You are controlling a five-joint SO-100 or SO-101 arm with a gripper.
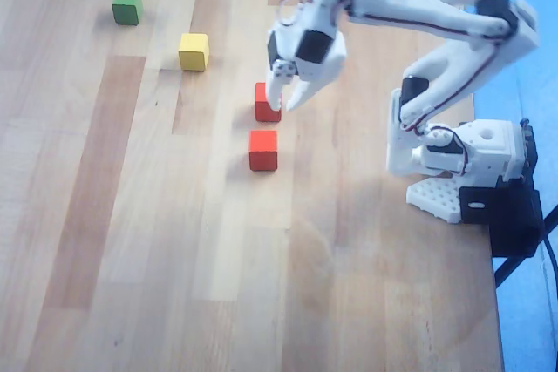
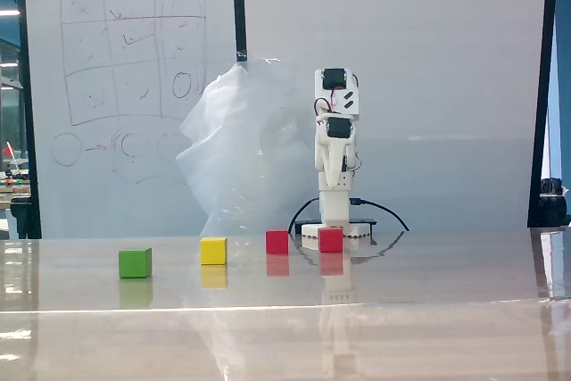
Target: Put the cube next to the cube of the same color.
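We see the cube [image 1: 262, 150] lying on the wooden table [image 1: 131, 241], just below the cube of the same color [image 1: 265, 104] in the overhead view, a narrow strip of wood between them, so the pair already sits close together. In the fixed view both red cubes rest side by side in front of the arm's base. Up and left of that twin cube lie the yellow cube [image 1: 193, 51] and, farther the same way, the green cube [image 1: 126, 6]. The gripper [image 1: 287, 102] hangs over the twin's right edge, its fingers slightly apart and holding nothing. We judge the risk is a low fingertip clipping the twin and knocking the pair apart
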